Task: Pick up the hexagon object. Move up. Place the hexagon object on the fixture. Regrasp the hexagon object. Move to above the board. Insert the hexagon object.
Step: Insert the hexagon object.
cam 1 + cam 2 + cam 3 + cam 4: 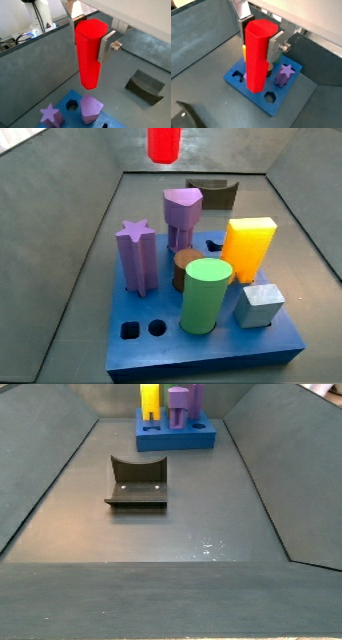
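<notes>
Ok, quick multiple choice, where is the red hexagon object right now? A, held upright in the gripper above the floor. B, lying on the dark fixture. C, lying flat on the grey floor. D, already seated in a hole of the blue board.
A: in both wrist views the hexagon object hangs upright between the fingers of the gripper, in the air, clear of the board and away from the fixture.

Robot test rig in a laboratory: grey walled bin (pixel 54 484), blue peg board (pixel 201 343), fixture (pixel 136 482), gripper (pixel 90 42) above.
</notes>
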Motion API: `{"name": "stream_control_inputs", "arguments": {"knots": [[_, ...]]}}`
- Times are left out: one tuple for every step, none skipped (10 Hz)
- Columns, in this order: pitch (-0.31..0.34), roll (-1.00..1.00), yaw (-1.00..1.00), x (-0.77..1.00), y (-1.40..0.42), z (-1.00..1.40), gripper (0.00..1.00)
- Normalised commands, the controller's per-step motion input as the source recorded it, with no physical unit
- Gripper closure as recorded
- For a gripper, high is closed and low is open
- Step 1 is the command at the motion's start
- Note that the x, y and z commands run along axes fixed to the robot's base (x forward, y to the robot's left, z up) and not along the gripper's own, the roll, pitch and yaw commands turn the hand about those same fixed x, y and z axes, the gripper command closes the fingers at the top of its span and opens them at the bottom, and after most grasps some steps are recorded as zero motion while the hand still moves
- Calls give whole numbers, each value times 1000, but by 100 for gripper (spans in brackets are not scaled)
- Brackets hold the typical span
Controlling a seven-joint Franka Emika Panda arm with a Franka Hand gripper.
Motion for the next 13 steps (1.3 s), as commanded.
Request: {"name": "stream_control_inputs", "arguments": {"knots": [[0, 0, 0, 0, 0, -43, 100], [0, -17, 0, 0, 23, 0, 100], [0, 0, 9, 0, 0, -23, 100], [-104, -234, 103, -111, 97, -57, 100], [-194, -323, 103, -323, 169, 0, 100], [-221, -319, 91, -440, 111, 0, 100], [-270, -393, 80, -526, 134, 0, 100], [-327, -367, 69, -629, 0, 0, 100], [-339, -310, 74, -740, 0, -120, 100], [-323, -276, 86, -743, 0, -200, 100], [-286, -179, 66, -591, -54, -394, 100], [-236, -141, 17, -537, -77, -520, 100], [-157, -101, 9, -306, -123, -720, 100]]}}
